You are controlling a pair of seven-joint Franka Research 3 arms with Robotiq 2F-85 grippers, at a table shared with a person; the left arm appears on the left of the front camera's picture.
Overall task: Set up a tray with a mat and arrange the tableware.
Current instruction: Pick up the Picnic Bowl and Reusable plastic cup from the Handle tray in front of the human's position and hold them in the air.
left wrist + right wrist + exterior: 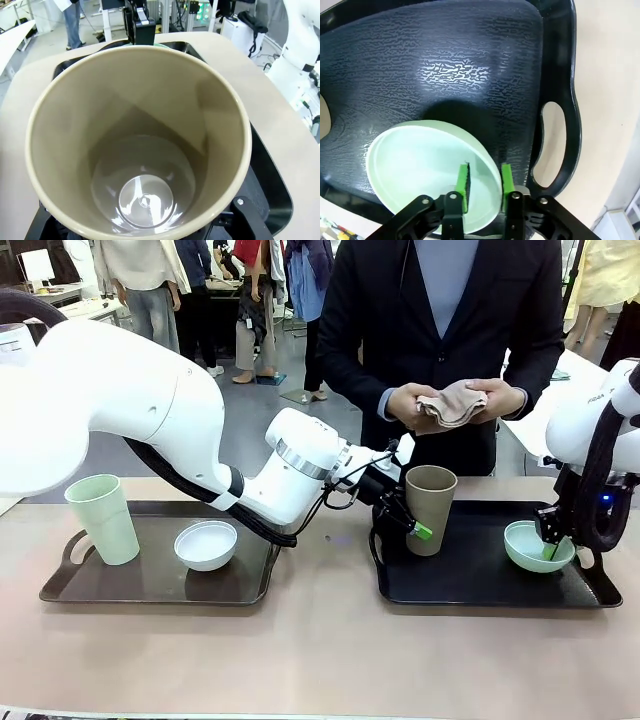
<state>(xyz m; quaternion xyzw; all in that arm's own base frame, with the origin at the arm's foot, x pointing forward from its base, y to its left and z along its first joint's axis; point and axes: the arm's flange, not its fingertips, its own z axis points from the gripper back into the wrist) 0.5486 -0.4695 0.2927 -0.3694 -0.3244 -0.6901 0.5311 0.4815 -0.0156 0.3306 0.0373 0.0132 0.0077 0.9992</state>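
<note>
Left gripper point(418, 525) straddles the taupe cup point(432, 490) at the black tray's point(470, 585) left edge, clamp unclear; right gripper point(484, 180) stands parted astride the mint bowl's point(420, 165) rim at its right edge, both pieces likely light, stiff, slick, best pinched at the rim

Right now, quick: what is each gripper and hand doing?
Left gripper: closed on the brown cup.
Right gripper: open, fingers astride the rim of the green bowl.
Person's hands: holding a folded cloth.
</note>
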